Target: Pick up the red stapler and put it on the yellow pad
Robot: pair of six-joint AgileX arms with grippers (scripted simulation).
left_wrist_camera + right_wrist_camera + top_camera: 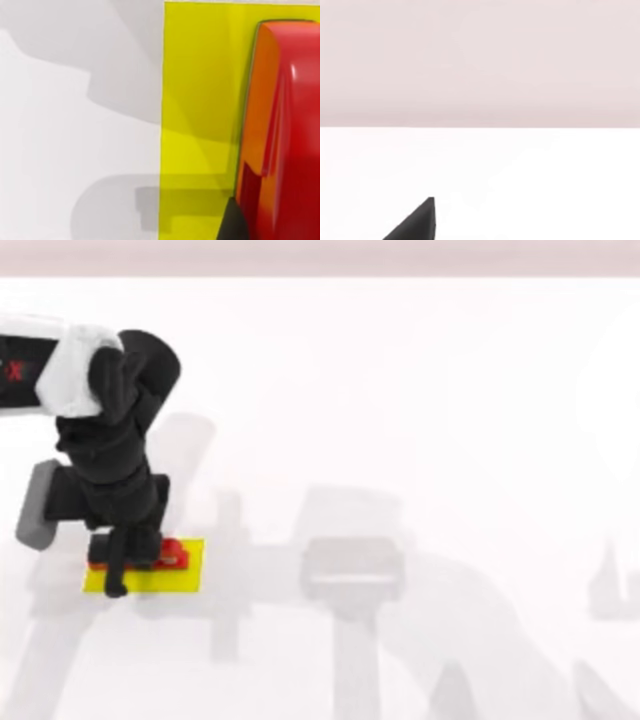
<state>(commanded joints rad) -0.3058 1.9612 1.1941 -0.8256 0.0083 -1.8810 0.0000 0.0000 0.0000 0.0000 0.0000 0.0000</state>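
Observation:
The yellow pad (192,578) lies flat near the table's left front. The red stapler (172,554) rests lengthwise on it. My left gripper (135,565) reaches down over the stapler and is shut on it, hiding most of its left half. In the left wrist view the red stapler (290,125) fills one side with the yellow pad (200,100) under it, and one dark fingertip (232,222) presses against the stapler's side. My right arm is outside the top view. Its wrist view shows only a dark corner of the right gripper (417,225) over bare white table.
The white table (420,390) carries only soft grey shadows of the arms. Its far edge (320,278) runs along the back. The left arm's black and white body (100,410) stands over the table's left side.

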